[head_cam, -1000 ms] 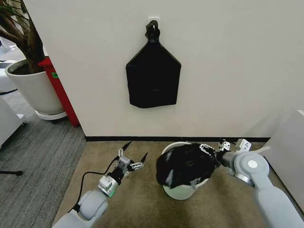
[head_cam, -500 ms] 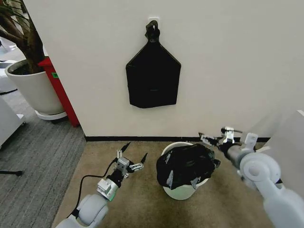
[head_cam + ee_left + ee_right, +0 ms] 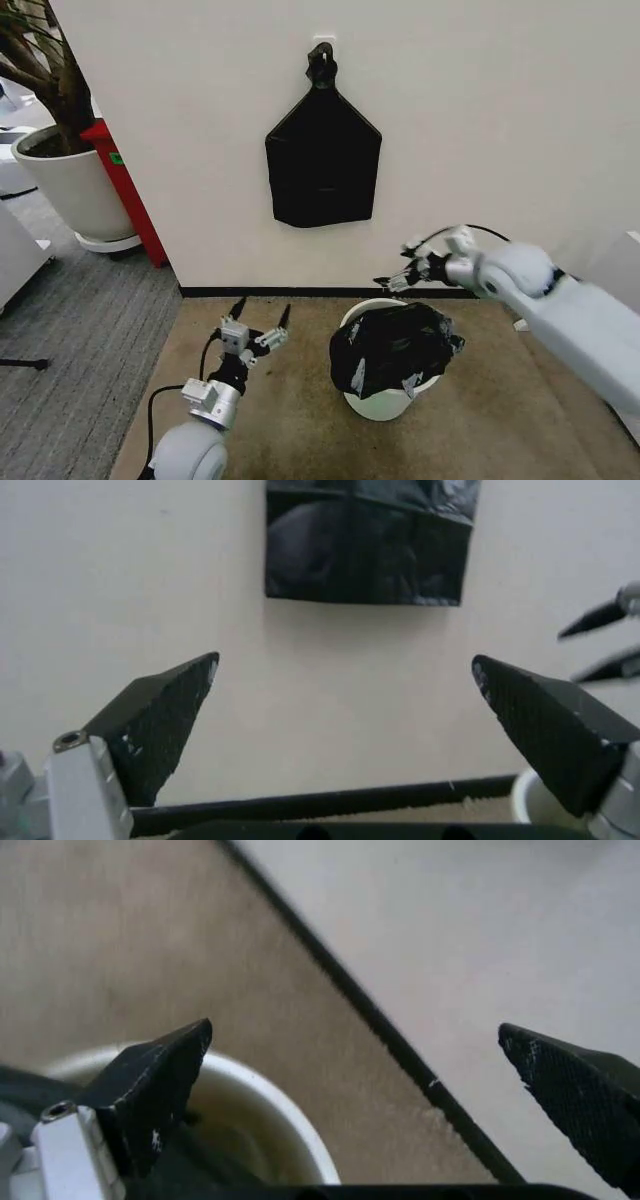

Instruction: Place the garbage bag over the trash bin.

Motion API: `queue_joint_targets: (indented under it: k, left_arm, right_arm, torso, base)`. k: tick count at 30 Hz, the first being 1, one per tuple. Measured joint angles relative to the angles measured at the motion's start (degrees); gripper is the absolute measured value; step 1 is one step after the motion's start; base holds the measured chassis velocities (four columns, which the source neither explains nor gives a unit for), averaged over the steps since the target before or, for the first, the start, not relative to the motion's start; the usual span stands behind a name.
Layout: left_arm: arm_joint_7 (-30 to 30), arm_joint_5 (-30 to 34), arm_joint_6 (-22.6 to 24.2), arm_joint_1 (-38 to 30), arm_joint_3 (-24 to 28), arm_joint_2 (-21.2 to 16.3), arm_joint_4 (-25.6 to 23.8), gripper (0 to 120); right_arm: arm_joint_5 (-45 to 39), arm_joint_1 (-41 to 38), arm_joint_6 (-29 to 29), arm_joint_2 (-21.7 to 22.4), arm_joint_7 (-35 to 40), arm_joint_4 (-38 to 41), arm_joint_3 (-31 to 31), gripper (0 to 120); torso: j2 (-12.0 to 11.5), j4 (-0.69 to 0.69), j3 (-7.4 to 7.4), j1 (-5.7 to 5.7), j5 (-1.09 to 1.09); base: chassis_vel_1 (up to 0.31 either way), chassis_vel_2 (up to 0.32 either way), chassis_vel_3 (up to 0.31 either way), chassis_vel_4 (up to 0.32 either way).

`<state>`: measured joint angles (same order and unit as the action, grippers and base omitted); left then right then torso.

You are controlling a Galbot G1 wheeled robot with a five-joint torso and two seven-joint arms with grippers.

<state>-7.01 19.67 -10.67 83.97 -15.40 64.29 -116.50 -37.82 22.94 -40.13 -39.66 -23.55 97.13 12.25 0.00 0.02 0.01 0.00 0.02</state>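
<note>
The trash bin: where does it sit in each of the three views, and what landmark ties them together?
Head view: trash bin low and centre-right, on the carpet, garbage bag bunched over it.
Left wrist view: a sliver of rim behind one pincer finger.
Right wrist view: rim arc beside the carpet.
Shared landmark: black baseboard.

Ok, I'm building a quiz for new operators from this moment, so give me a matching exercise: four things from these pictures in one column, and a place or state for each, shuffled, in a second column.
Things
1. crinkly glossy black garbage bag
2. flat smooth black bundle with a knotted top
3. left gripper
4. right gripper

Places or states
A. hanging on the wall
B. open, above the round cream-white trash bin's far rim
C. bunched over the bin's mouth
D. open, over the carpet on the bin's left

Pairs: 1-C, 2-A, 3-D, 4-B
</note>
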Motion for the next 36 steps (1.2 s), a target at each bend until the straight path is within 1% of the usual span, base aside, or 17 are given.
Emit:
queue_joint_targets:
  k: [1,2,4,5,7,9,11,14,17,19,20,25,27,28,34,35,36]
  left_arm:
    - [0.0,0.0,0.0,0.0,0.0,0.0,0.0,100]
    - [-0.2,-0.2,0.0,0.5,-1.4,1.8,-0.5,100]
    - [-0.2,-0.4,0.0,0.8,-2.3,2.5,-0.8,100]
    - [-0.2,-0.4,0.0,0.8,-2.3,2.5,-0.8,100]
    - [-0.1,-0.5,-0.1,1.1,-3.1,2.7,-1.1,100]
    - [0.0,-0.6,-0.2,1.3,-3.6,2.7,-1.3,100]
    - [0.1,-0.6,-0.3,1.4,-4.1,2.7,-1.7,100]
    - [0.3,-0.6,-0.5,1.4,-4.5,2.5,-2.1,100]
    - [0.4,-0.5,-1.0,1.4,-4.6,2.4,-2.4,100]
    - [0.5,-0.5,-1.2,1.5,-4.6,2.4,-2.6,100]
    - [0.5,-0.5,-1.2,1.5,-4.6,2.4,-2.6,100]
    - [0.6,-0.5,-1.9,1.5,-4.5,2.6,-2.4,100]
    - [0.6,-0.5,-2.1,1.4,-4.4,2.6,-2.1,100]
    - [0.6,-0.5,-2.1,1.4,-4.4,2.6,-2.1,100]
    - [0.6,-0.5,-2.2,0.8,-4.1,2.4,-1.6,100]
    - [0.6,-0.5,-2.2,0.8,-4.1,2.4,-1.6,100]
    - [0.6,-0.5,-2.3,0.8,-4.1,2.4,-1.6,100]
  right_arm:
    - [0.0,0.0,0.0,0.0,0.0,0.0,0.0,100]
    - [1.5,-8.4,-0.6,-0.9,-3.3,-4.3,8.8,100]
    - [3.7,-14.8,-0.6,-1.8,-7.1,-8.2,17.7,100]
    - [3.7,-14.8,-0.6,-1.8,-7.1,-8.2,17.7,100]
    - [4.3,-18.8,-0.6,-3.1,-9.1,-11.6,24.6,100]
    - [4.5,-20.9,-0.7,-4.0,-10.0,-13.5,29.1,100]
    - [5.7,-21.6,-0.3,-5.5,-10.2,-15.5,32.6,100]
    - [6.6,-21.2,0.0,-7.1,-9.9,-17.4,33.6,99]
    - [6.6,-20.0,-0.2,-9.4,-8.7,-19.6,33.4,91]
    - [6.8,-19.8,-0.2,-10.5,-8.6,-21.0,33.4,85]
    - [6.8,-19.8,-0.2,-10.5,-8.6,-21.0,33.4,85]
    - [7.5,-19.6,0.0,-12.4,-8.7,-23.5,33.3,68]
    - [7.6,-19.5,0.0,-12.5,-8.7,-23.6,33.2,60]
    - [7.6,-19.5,0.0,-12.5,-8.7,-23.6,33.2,60]
    - [7.0,-18.3,-0.4,-12.5,-7.3,-22.9,31.9,33]
    - [7.0,-18.3,-0.4,-12.5,-7.3,-22.9,31.9,33]
    - [6.5,-18.2,-0.7,-12.5,-6.7,-22.7,31.7,30]
  torso:
    - [0.0,0.0,0.0,0.0,0.0]
    - [0.0,0.01,0.0,0.0,-0.06]
    - [0.0,0.0,0.0,0.0,-0.06]
    - [0.0,0.0,0.0,0.0,-0.06]
    - [0.0,-0.01,0.0,0.0,0.01]
    - [0.0,-0.02,0.0,0.0,-0.04]
    - [0.0,-0.01,0.0,0.0,-0.03]
    - [0.0,-0.03,-0.01,0.0,-0.04]
    - [0.0,-0.01,0.0,0.0,-0.01]
    - [0.0,-0.01,0.0,0.0,-0.04]
    - [0.0,-0.01,0.0,0.0,-0.04]
    - [0.0,-0.01,0.0,0.0,-0.03]
    - [0.0,-0.01,0.0,0.0,-0.04]
    - [0.0,-0.01,0.0,0.0,-0.04]
    - [0.0,-0.02,-0.01,0.0,-0.03]
    - [0.0,-0.02,-0.01,0.0,-0.03]
    - [0.0,-0.02,0.0,0.0,-0.02]
  base:
    - [0.0,0.0,0.0,0.0]
    - [0.0,0.0,0.0,0.0]
    - [0.0,0.0,0.0,0.0]
    - [0.0,0.0,0.0,0.0]
    - [0.0,0.0,0.0,0.0]
    - [0.0,0.0,0.0,0.0]
    - [0.0,0.0,0.0,0.0]
    - [0.0,0.0,0.0,0.0]
    - [0.0,0.0,0.0,0.0]
    - [0.0,0.0,0.0,0.0]
    - [0.0,0.0,0.0,0.0]
    - [0.0,0.0,0.0,0.0]
    - [0.0,0.0,0.0,0.0]
    - [0.0,0.0,0.0,0.0]
    - [0.0,0.0,0.0,0.0]
    - [0.0,0.0,0.0,0.0]
    - [0.0,0.0,0.0,0.0]
